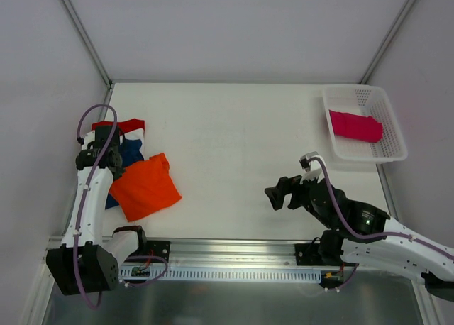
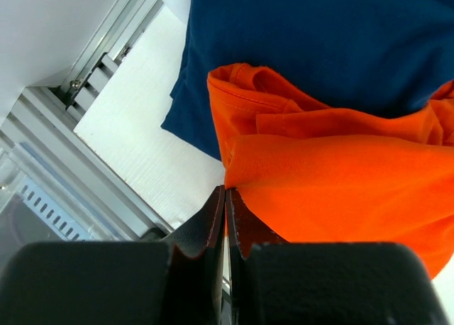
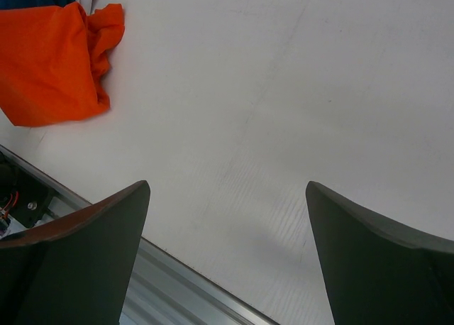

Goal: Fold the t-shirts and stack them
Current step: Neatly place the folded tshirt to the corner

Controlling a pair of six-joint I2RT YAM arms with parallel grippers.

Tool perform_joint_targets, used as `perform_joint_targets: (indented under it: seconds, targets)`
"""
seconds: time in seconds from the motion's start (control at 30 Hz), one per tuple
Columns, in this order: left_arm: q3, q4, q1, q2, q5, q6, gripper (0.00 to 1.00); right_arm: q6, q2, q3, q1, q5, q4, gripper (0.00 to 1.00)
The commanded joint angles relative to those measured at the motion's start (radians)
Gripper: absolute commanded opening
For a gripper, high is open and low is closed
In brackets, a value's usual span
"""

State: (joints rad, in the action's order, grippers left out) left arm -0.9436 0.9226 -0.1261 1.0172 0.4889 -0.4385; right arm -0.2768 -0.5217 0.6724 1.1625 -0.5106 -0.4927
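Note:
A bright orange t-shirt [image 1: 145, 186] lies crumpled at the left of the table, partly over a navy blue t-shirt [image 1: 131, 152]. Beside these lie a red t-shirt [image 1: 128, 124] and a strip of white t-shirt [image 1: 140, 135]. My left gripper [image 1: 115, 169] is shut on the near edge of the orange t-shirt [image 2: 340, 183], with the navy shirt [image 2: 312, 41] behind it. My right gripper [image 1: 274, 195] is open and empty above bare table [image 3: 227, 186], right of centre. A folded magenta pink t-shirt [image 1: 355, 125] lies in the basket.
A white mesh basket [image 1: 397, 137] stands at the back right corner of the table. A metal rail [image 1: 234, 247] runs along the near edge. Grey walls enclose the table on the left, back and right.

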Motion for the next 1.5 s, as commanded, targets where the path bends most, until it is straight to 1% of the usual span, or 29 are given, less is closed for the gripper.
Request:
perform_joint_targets:
  seconds: [0.0, 0.17, 0.27, 0.3, 0.33, 0.37, 0.4, 0.43, 0.47, 0.5, 0.57, 0.67, 0.7, 0.87, 0.97, 1.0, 1.07, 1.1, 1.17, 1.2, 1.23, 1.27, 1.3, 1.33, 1.37, 1.4, 1.43, 1.47]
  targets:
    - [-0.034, 0.042, -0.009, 0.040, 0.056, -0.017, 0.00, -0.015, 0.008, -0.004, -0.003, 0.011, 0.037, 0.96]
    - [0.002, 0.038, -0.007, 0.118, 0.102, -0.055, 0.00, -0.018, 0.022, -0.007, -0.001, 0.007, 0.043, 0.96]
    - [-0.003, 0.036, -0.009, 0.190, 0.086, -0.052, 0.00, -0.013, 0.023, -0.004, -0.001, 0.012, 0.045, 0.96]
    - [-0.004, 0.035, -0.009, 0.228, 0.064, -0.045, 0.25, -0.013, 0.022, 0.000, -0.001, 0.014, 0.042, 0.96]
    - [-0.012, 0.033, -0.009, 0.245, 0.056, -0.042, 0.45, -0.010, 0.023, 0.001, -0.001, 0.014, 0.037, 0.96]
    - [-0.014, 0.035, -0.009, 0.257, 0.045, -0.039, 0.62, -0.010, 0.023, 0.003, -0.001, 0.011, 0.031, 0.96]
    - [-0.015, 0.033, -0.009, 0.262, 0.037, -0.037, 0.71, -0.010, 0.026, 0.004, 0.000, 0.011, 0.028, 0.96]
    - [-0.012, 0.033, -0.007, 0.253, 0.028, -0.039, 0.83, -0.009, 0.028, 0.004, 0.000, 0.007, 0.023, 0.96]
    - [-0.009, 0.029, -0.009, 0.236, 0.025, -0.040, 0.92, -0.009, 0.031, 0.004, -0.001, 0.003, 0.019, 0.96]
    - [0.000, 0.024, -0.007, 0.187, 0.027, -0.045, 0.99, -0.010, 0.034, 0.004, -0.001, 0.000, 0.013, 0.97]
    - [0.008, 0.001, -0.021, 0.115, -0.013, -0.029, 0.99, -0.010, 0.035, 0.004, -0.001, -0.003, 0.009, 0.97]
    - [0.012, -0.018, -0.079, 0.086, -0.129, -0.013, 0.99, -0.012, 0.023, 0.007, -0.001, 0.004, 0.016, 0.97]
    - [0.014, -0.025, -0.087, 0.083, -0.144, -0.003, 0.99, -0.009, 0.020, 0.009, -0.001, 0.009, 0.023, 0.97]
    - [0.023, -0.042, -0.104, 0.067, -0.243, 0.000, 0.99, -0.013, -0.043, 0.021, -0.001, 0.037, 0.043, 0.97]
    - [0.020, -0.060, -0.104, 0.000, -0.344, 0.000, 0.99, 0.013, -0.084, 0.006, -0.001, 0.064, 0.114, 0.98]
    - [0.009, -0.065, -0.104, -0.053, -0.384, 0.004, 0.99, 0.024, -0.133, 0.006, -0.001, 0.073, 0.162, 0.98]
    - [-0.004, -0.065, -0.106, -0.106, -0.401, 0.015, 0.99, 0.054, -0.205, 0.030, -0.003, 0.101, 0.203, 0.99]
    - [-0.017, -0.064, -0.104, -0.146, -0.411, 0.033, 0.99, 0.060, -0.292, 0.045, -0.003, 0.116, 0.248, 0.98]
    - [-0.015, -0.053, -0.104, -0.164, -0.447, 0.052, 0.99, 0.060, -0.380, 0.068, -0.007, 0.196, 0.317, 0.98]
    - [-0.011, -0.033, -0.104, -0.167, -0.452, 0.050, 0.99, 0.057, -0.423, 0.084, -0.018, 0.234, 0.417, 0.98]
    - [-0.017, -0.013, -0.101, -0.160, -0.458, 0.046, 0.99, 0.053, -0.511, 0.090, -0.024, 0.327, 0.475, 0.99]
    - [-0.017, 0.001, -0.101, -0.160, -0.482, 0.044, 0.99, 0.022, -0.667, 0.137, -0.061, 0.448, 0.644, 0.98]
    - [-0.017, 0.001, -0.101, -0.160, -0.483, 0.044, 0.99, 0.022, -0.669, 0.163, -0.061, 0.477, 0.646, 0.98]
    - [-0.017, 0.001, -0.101, -0.166, -0.486, 0.043, 0.99, 0.016, -0.783, 0.191, -0.066, 0.509, 0.672, 0.98]
    - [-0.017, -0.001, -0.101, -0.178, -0.490, 0.046, 0.99, 0.008, -0.841, 0.222, -0.082, 0.561, 0.696, 0.98]
    - [-0.023, -0.001, -0.101, -0.186, -0.515, 0.047, 0.99, -0.002, -0.947, 0.283, -0.086, 0.625, 0.744, 0.97]
    - [-0.024, -0.001, -0.101, -0.195, -0.535, 0.050, 0.99, -0.012, -0.996, 0.312, -0.092, 0.661, 0.764, 0.97]
    - [-0.030, -0.001, -0.102, -0.210, -0.542, 0.055, 0.99, -0.037, -1.044, 0.338, -0.102, 0.728, 0.813, 0.97]
